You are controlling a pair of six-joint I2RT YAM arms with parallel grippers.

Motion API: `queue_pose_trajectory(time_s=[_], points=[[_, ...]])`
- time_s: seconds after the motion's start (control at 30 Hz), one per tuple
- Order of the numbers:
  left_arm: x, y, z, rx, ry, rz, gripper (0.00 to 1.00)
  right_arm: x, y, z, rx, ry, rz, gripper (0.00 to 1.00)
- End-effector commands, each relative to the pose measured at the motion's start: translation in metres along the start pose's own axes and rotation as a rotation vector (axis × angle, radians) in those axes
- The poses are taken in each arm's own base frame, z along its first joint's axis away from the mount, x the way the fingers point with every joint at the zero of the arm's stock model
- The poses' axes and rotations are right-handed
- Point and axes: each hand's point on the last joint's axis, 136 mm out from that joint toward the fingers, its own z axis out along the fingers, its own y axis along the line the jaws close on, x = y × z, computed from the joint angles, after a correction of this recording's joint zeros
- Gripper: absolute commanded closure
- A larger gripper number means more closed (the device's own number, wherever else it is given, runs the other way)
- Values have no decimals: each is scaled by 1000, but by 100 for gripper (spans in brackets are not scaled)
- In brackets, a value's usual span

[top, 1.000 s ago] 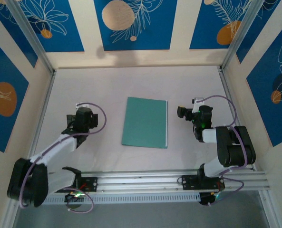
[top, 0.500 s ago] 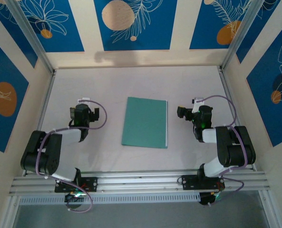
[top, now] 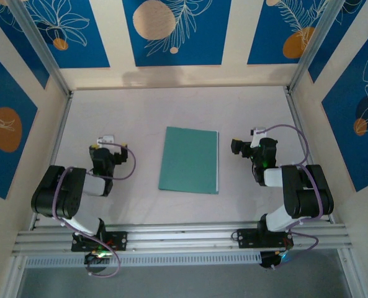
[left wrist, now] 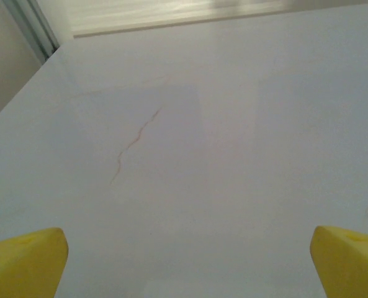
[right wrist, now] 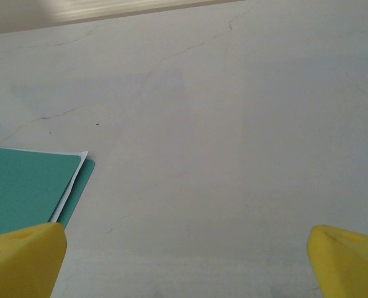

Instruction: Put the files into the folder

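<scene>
The teal-green folder point(top: 188, 159) lies shut and flat in the middle of the table. A thin white edge of the files point(top: 218, 162) peeks out along its right side. In the right wrist view the folder's corner point(right wrist: 22, 186) sits at the lower left, with a white sheet corner point(right wrist: 79, 165) showing between its covers. My left gripper point(top: 108, 148) stands open to the left of the folder, its yellow fingertips point(left wrist: 28, 261) wide apart over bare table. My right gripper point(top: 255, 145) stands open to the right of the folder, with nothing between its fingertips point(right wrist: 348, 257).
The pale tabletop point(top: 171, 105) is fenced by cream walls with blue panels and metal corner posts point(top: 53, 74). An aluminium rail point(top: 184, 239) carries both arm bases along the near edge. Both arms are folded back close to their bases.
The left arm has swung its elbow forward, its gripper staying left of the folder. The folder and the right arm have not moved.
</scene>
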Motion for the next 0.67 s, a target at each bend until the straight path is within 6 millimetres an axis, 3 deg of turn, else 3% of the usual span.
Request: queue_pose_trajectory(time_s=[0.0, 0.63], points=[[-8, 0, 7, 25, 1, -11, 0, -14, -1, 2, 11, -45, -25, 1], [-9, 0, 7, 24, -2, -9, 0, -14, -1, 1, 13, -46, -29, 1]])
